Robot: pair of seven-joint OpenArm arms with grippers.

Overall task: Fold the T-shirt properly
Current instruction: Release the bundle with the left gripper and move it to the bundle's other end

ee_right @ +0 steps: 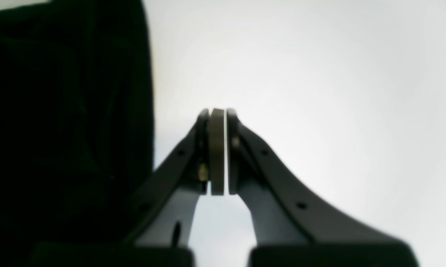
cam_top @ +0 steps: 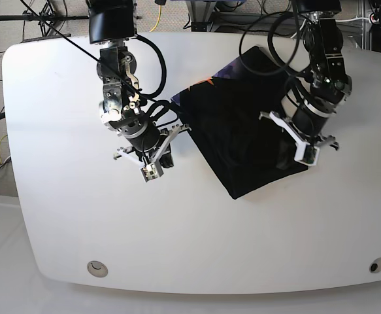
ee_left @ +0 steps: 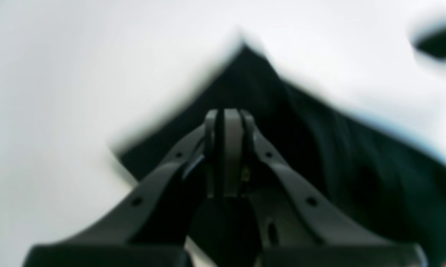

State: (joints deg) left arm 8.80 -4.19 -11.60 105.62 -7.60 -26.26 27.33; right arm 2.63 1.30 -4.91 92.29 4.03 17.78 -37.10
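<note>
I'm seeing the T-shirt (cam_top: 242, 137) lying folded toward the table's (cam_top: 59, 222) far right part; my left gripper (cam_top: 306, 154) is hovering over its right edge, jaws pressed together on nothing; my right gripper (cam_top: 152, 169) is hanging beside its left edge, likewise closed and empty

Robotics lab indicated: white rounded table (cam_top: 59, 216) fitted with two mounted arms, cables (cam_top: 157, 16) and stand legs seen behind it.

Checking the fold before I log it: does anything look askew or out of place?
The T-shirt lies as a folded dark panel turned diagonally to the table edges, with a purple-orange neck patch showing at its top corner. Otherwise nothing stands out.
</note>
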